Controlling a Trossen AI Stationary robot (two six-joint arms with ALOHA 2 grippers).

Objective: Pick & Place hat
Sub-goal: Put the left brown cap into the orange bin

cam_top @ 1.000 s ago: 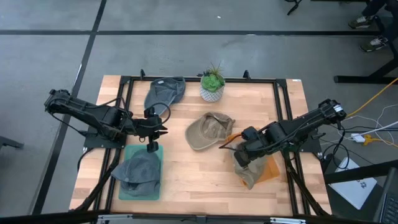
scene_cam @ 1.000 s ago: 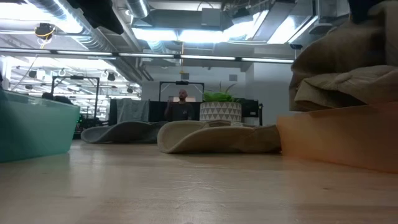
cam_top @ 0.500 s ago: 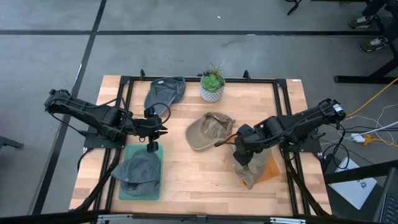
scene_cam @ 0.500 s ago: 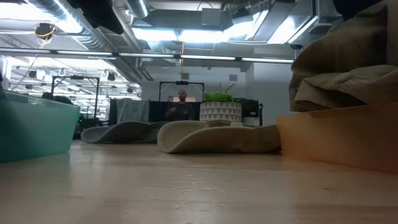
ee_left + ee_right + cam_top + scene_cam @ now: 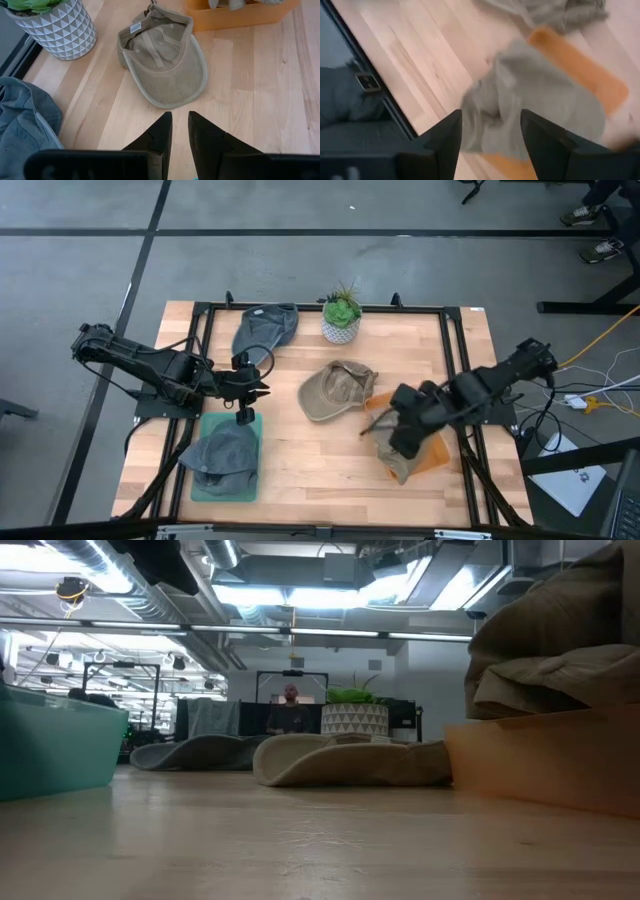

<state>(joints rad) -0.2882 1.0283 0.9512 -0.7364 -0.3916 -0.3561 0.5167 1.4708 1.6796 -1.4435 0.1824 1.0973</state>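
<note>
One tan hat (image 5: 402, 463) lies beneath the open right tool (image 5: 491, 131).

Right arm (image 5: 470, 392) hides part of orange tray (image 5: 437, 452); right wrist view blurred.

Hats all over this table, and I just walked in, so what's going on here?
The robot is sorting caps into trays. The right tool hangs open over the tan cap lying in the orange tray, holding nothing. The left tool hovers, nearly closed and empty, at the far edge of the teal tray, which holds a gray cap. Another tan cap and another gray cap lie loose on the table near a potted plant.
</note>
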